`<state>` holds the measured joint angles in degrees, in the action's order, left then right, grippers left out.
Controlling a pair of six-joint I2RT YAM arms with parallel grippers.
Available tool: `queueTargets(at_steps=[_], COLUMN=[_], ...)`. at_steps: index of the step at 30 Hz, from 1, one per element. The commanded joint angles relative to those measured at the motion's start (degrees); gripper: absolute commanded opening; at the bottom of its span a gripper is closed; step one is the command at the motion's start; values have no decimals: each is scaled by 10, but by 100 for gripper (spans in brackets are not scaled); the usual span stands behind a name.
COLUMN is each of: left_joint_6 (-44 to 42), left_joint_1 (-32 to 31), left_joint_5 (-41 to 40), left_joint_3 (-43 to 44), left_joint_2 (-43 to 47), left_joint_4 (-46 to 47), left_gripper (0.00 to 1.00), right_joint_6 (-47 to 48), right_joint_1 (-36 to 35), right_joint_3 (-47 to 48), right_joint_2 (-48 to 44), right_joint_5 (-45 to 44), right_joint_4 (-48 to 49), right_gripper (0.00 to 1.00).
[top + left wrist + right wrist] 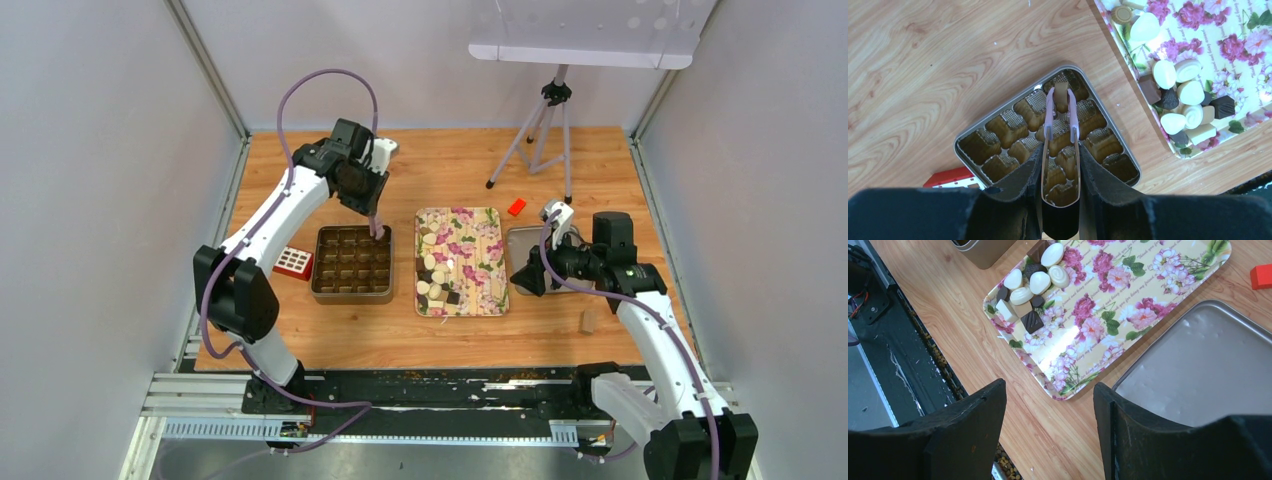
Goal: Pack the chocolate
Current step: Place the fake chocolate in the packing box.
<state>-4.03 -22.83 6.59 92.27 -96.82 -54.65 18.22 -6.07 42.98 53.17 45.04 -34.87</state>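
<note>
The left end effector (1061, 100) is clenched on tongs holding a tan chocolate piece (1061, 91) over the far right cell of the compartment box (956, 146). The remaining chocolate (1033, 282) lies clustered on the near left part of the floral tray (1128, 300). The right end effector (1048, 400) hangs released above the table (998, 360).

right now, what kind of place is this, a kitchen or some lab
Probably a robotics lab cell: left arm and right arm mounted on a rail at the table edge, plain panels walling it in, a tripod at the back.
</note>
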Motion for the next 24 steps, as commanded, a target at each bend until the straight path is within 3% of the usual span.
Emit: queueTargets(at_steps=[1,17,20,24], left_joint_6=[-3,-14,-14,-12], left_joint_1=[2,2,2,2], left_joint_5=[7,2,4,20], left_joint_3=[31,47,51,59], left_joint_2=[6,18,19,23], left_joint_4=[-4,-9,-10,-5], left_gripper=[27,38,38,29], right_joint_6=[2,2,2,2], right_joint_1=[4,5,6,7], right_joint_3=[1,1,0,0], right_joint_2=[-11,-10,-12,-13], right_joint_5=[7,9,9,8], right_joint_4=[16,16,16,16], right_gripper=[64,64,64,64])
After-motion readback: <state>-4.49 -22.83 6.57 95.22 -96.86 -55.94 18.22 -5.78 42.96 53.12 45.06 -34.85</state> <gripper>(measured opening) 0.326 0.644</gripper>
